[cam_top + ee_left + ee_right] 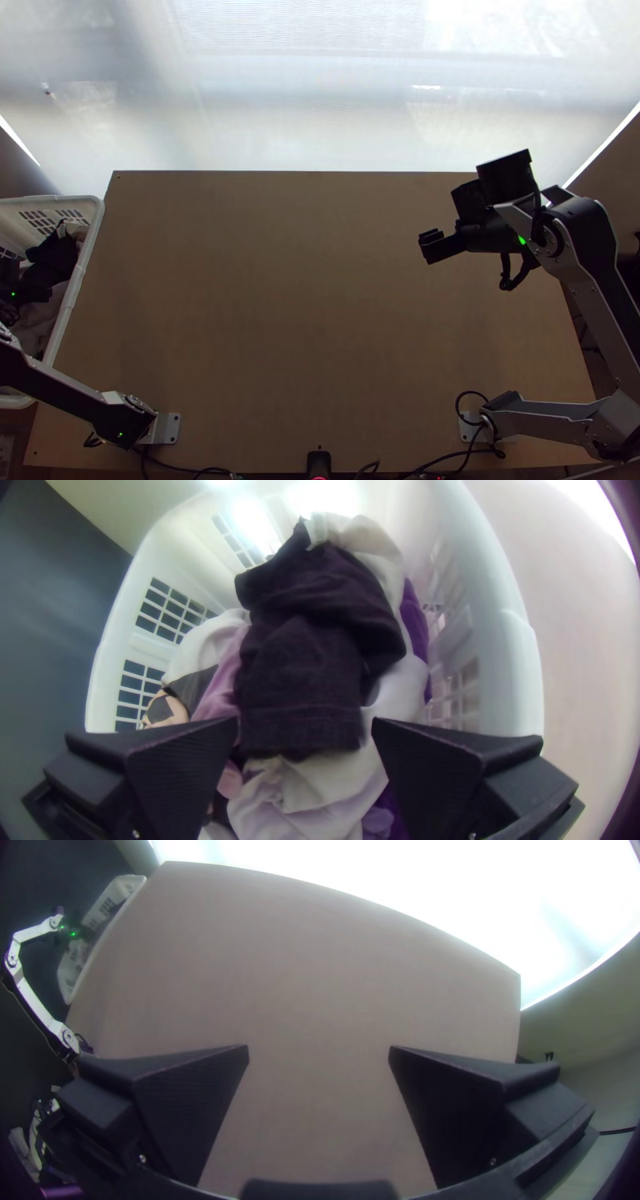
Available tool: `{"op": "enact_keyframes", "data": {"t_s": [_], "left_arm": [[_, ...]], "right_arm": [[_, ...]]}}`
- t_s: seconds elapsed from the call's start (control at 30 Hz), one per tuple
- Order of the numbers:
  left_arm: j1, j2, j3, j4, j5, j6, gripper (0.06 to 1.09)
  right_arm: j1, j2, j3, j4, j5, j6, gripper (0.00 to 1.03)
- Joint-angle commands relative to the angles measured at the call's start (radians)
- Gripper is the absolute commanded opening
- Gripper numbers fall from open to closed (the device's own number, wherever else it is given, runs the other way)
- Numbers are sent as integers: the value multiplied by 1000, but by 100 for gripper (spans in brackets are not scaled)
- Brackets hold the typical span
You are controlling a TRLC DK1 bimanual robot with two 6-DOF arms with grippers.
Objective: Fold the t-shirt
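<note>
The left tool (36,294), its flat black fingers spread, hangs over bunched dark cloth (307,667) in a grid-sided white basket (510,647); the right tool (430,246), also spread, hovers above the smooth wooden bench (280,320).

"What place is this?"
"A robotics lab, it seems; two robot arms (598,316) on a wooden desk (304,304); cables (448,458) along its edge; a laundry basket (74,292) beside it."

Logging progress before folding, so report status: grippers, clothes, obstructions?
Left gripper open over basket; right gripper open over table. Dark garment rumpled atop others, t-shirt unconfirmed. Basket wall might snag left gripper.
</note>
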Motion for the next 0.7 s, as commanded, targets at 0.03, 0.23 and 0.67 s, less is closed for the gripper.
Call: {"op": "enact_keyframes", "data": {"t_s": [0.03, 0.23, 0.67], "left_arm": [[-36, 86, 42, 73, -35, -27, 97], [-34, 141, 98, 73, -51, -44, 67], [-25, -55, 79, -148, -17, -48, 29]], "right_arm": [[-2, 1, 0, 0, 2, -1, 98], [-3, 1, -1, 0, 2, -3, 98], [-2, 7, -12, 0, 1, -4, 98]]}}
